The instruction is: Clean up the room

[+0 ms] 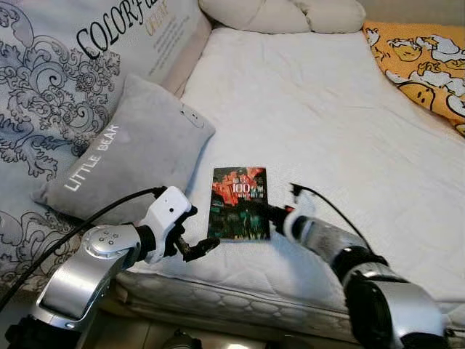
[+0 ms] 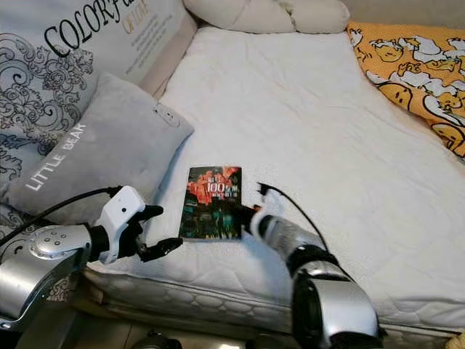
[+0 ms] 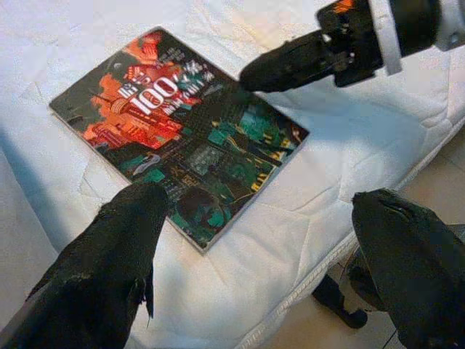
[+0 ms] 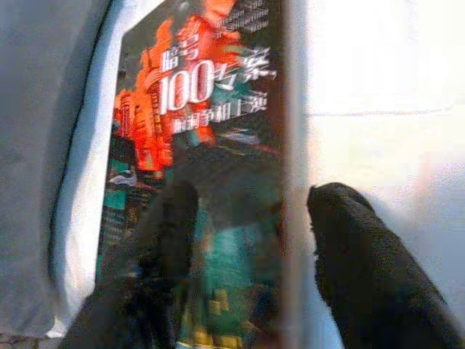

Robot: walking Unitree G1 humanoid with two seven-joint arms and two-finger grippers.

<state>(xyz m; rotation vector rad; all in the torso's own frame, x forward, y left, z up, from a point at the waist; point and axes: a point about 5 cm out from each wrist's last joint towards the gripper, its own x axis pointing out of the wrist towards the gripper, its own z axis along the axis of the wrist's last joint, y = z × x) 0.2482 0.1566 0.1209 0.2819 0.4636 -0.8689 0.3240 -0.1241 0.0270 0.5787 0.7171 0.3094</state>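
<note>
The book (image 1: 238, 203) lies flat near the mattress (image 1: 312, 123) front edge, not yet lifted. The right gripper (image 4: 243, 211), spread, straddles its right edge; the left gripper (image 3: 254, 247), also spread, hovers just beside its left corner. Pickup is barely begun.

Book (image 1: 238, 202) lies flat near the bed's (image 1: 327, 109) front edge, right gripper (image 1: 263, 211) at its side, left gripper (image 1: 195, 246) open just beside its corner.

Grey "LITTLE BEAR" cushion (image 1: 131, 149), yellow blanket (image 1: 425, 62)
</note>
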